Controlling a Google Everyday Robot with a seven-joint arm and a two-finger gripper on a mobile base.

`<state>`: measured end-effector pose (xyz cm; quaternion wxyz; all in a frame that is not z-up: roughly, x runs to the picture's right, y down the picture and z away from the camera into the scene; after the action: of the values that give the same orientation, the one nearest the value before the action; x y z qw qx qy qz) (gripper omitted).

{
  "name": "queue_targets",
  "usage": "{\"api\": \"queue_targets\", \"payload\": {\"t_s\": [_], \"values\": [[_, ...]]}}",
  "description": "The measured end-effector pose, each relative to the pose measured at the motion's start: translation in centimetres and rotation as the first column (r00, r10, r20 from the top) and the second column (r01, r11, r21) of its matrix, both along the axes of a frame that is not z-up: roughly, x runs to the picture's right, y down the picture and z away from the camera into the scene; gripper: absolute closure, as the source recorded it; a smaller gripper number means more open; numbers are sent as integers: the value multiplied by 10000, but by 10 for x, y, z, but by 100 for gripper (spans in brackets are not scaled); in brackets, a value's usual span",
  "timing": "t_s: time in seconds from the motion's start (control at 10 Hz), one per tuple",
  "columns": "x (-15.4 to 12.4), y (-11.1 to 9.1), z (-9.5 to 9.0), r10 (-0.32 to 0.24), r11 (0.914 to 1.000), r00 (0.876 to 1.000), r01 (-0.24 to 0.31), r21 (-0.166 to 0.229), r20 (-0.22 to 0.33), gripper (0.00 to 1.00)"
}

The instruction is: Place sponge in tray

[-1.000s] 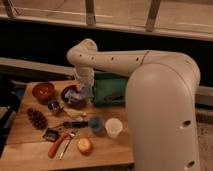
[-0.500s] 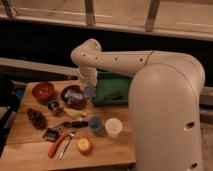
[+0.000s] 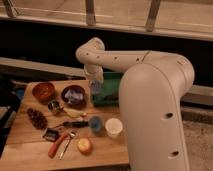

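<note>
Under my gripper [image 3: 95, 89], at the left edge of the green tray [image 3: 111, 85], I carry what I take to be the sponge [image 3: 95, 91], a pale lump hanging there; its long axis is too unclear to call. I can't tell how wide my grip is. I'm hanging here so it can drop inside the tray. Left of me sits the dark bowl [image 3: 74, 96].
</note>
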<state>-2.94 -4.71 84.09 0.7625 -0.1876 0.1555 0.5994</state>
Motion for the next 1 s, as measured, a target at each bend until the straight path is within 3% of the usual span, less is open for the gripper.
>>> {"api": "queue_targets", "payload": {"t_s": [0.3,0.4,0.5,0.6,1.0], "values": [[47,-15,50,868,9958,9936,-887,-241,-721,100],[54,-12,67,1051,9937,9921,-1075,-331,-678,95],[52,-11,81,1189,9923,9925,-1197,-306,-274,87],[52,-10,90,1283,9914,9917,-1282,-259,26,83],[50,-9,92,1329,9908,9911,-1326,-271,106,83]]}}
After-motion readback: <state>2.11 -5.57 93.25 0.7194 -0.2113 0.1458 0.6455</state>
